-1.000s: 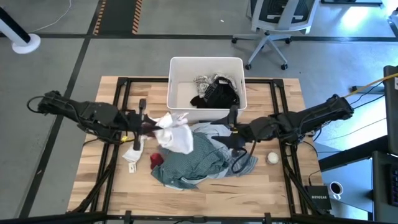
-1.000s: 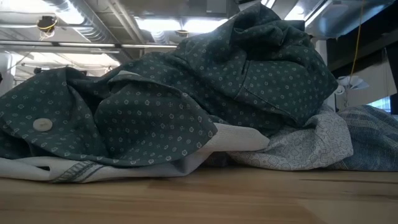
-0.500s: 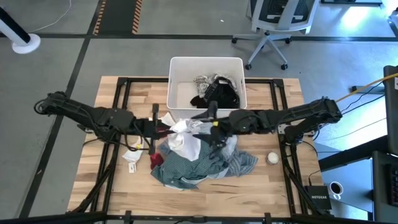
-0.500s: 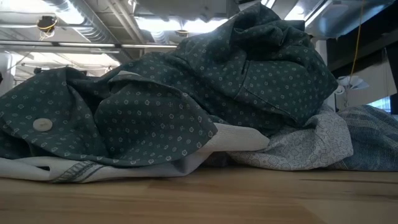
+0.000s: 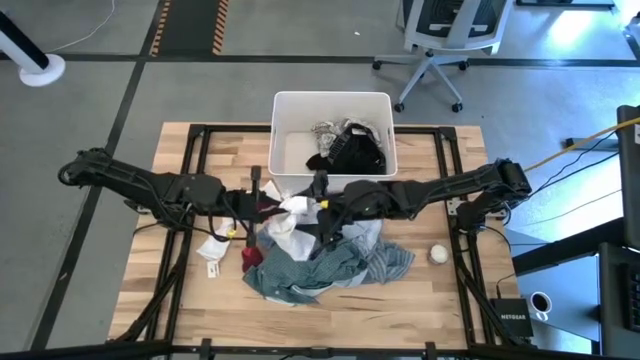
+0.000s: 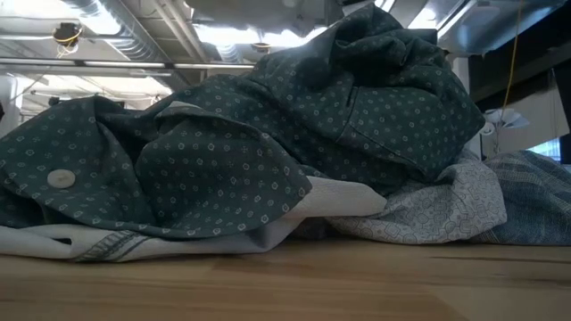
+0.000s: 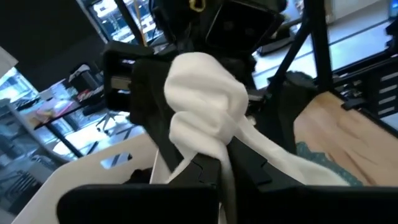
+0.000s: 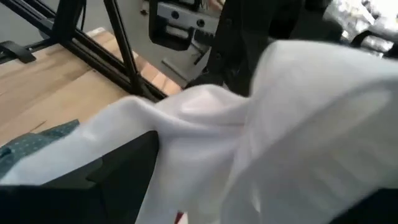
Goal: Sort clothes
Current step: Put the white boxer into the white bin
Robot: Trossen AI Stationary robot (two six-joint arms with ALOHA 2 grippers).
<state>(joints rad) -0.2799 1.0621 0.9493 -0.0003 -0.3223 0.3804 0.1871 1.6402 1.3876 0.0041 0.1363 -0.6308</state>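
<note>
Desk [image 5: 450, 290]: carries all. Tub [image 5: 285, 105], far edge: partly filled. Clothes heap [image 5: 320, 265], desk centre. White garment [image 5: 292, 210], above heap: left claw [image 5: 262, 205] clenched on it; right claw [image 5: 318, 200] spread wide, alongside. Advice: close right claw on a free fold before left lets go.

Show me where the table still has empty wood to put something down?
Bare wood lies on the table left of the clothes pile, and on the right around the small white ball. The middle is crowded: both grippers meet at a white garment in front of the white tub.
</note>
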